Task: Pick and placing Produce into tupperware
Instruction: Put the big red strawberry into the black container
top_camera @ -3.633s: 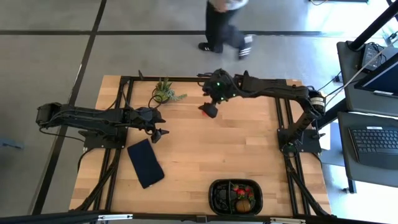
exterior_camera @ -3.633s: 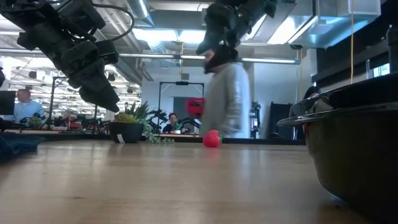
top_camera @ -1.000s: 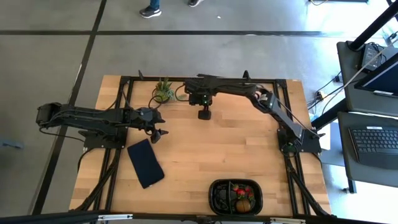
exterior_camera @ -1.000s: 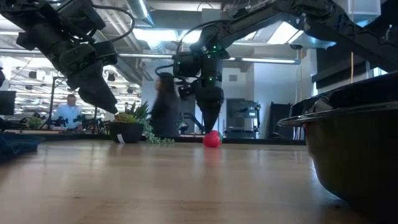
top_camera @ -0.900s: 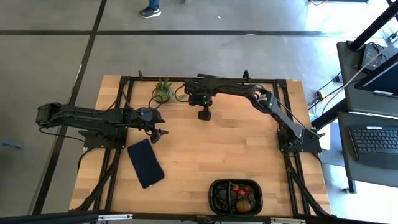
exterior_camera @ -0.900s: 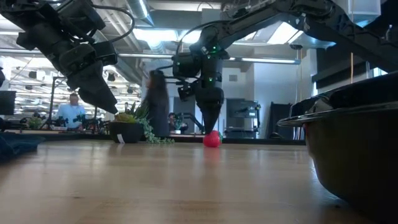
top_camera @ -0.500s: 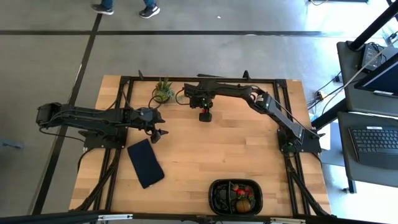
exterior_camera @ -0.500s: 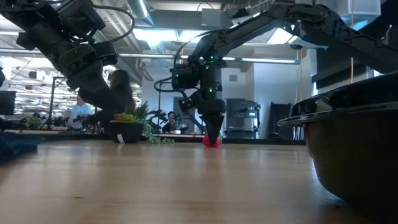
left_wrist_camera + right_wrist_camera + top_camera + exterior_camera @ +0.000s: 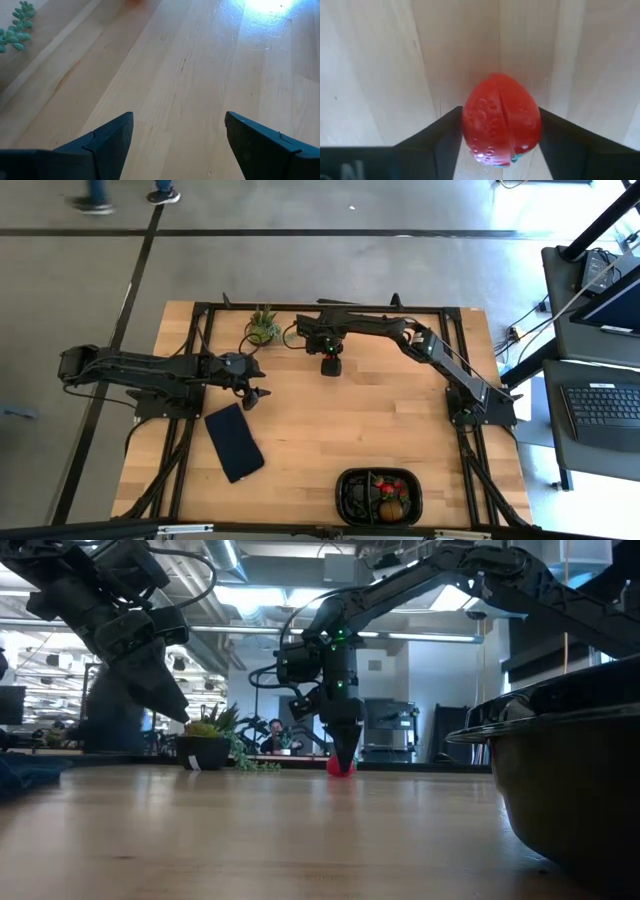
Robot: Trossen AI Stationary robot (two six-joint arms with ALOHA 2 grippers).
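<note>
A red strawberry [image 9: 500,120] lies on the wooden table near its far edge, just right of the potted plant. My right gripper [image 9: 330,366] stands over it, pointing down, closing on it; the low view shows its tip [image 9: 345,760] at the berry [image 9: 340,768]. The black tupperware [image 9: 378,496] sits at the near edge with red pieces and a brown kiwi-like fruit inside. My left gripper [image 9: 262,394] hangs open above the table's left half, touching nothing [image 9: 177,135]. My right gripper has the strawberry between its two fingers, one on each flank of the berry [image 9: 467,125]. The fingers [image 9: 440,142] come from above, pointing down. The strawberry rests on the table, its pointed end toward the wrist camera.
A spiky green potted plant [image 9: 264,327] stands close to the left of the right gripper. A flat navy slab [image 9: 234,442] lies near the left gripper. The tupperware's wall [image 9: 570,780] fills the low view's right. Bare wood lies between gripper and tupperware.
My right gripper has come down from high above the strawberry until its fingertips sit around the berry at table height. The strawberry has stayed where it was. A person has walked leftward past the table's far side.
</note>
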